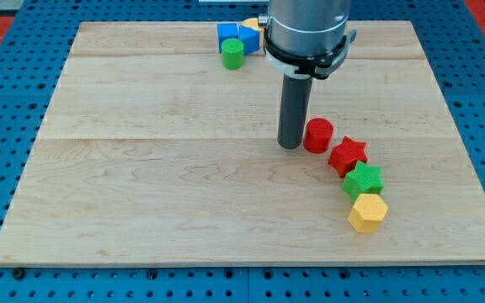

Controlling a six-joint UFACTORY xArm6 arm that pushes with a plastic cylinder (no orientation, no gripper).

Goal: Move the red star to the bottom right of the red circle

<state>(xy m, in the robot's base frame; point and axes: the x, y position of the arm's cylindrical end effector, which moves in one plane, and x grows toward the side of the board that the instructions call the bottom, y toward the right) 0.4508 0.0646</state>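
Nearest the view's bottom lay a yellow hexagon (367, 212), then a green star (363, 179) and the red star (348, 155), ridged, five-pointed, lying flat and touching the red circle (317, 135) at its lower right; the task appeared essentially complete. My tip (290, 145), a bare rod holding nothing, stood just left of the circle. Farthest sat a green cylinder (232, 54) and blue blocks (237, 36).

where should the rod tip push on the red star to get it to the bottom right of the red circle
No gripper here, so push, don't grip. The red star already sits lower right of the red circle, touching the green star. My tip stands left of the circle. Probably only a light nudge on the star's upper point is needed.
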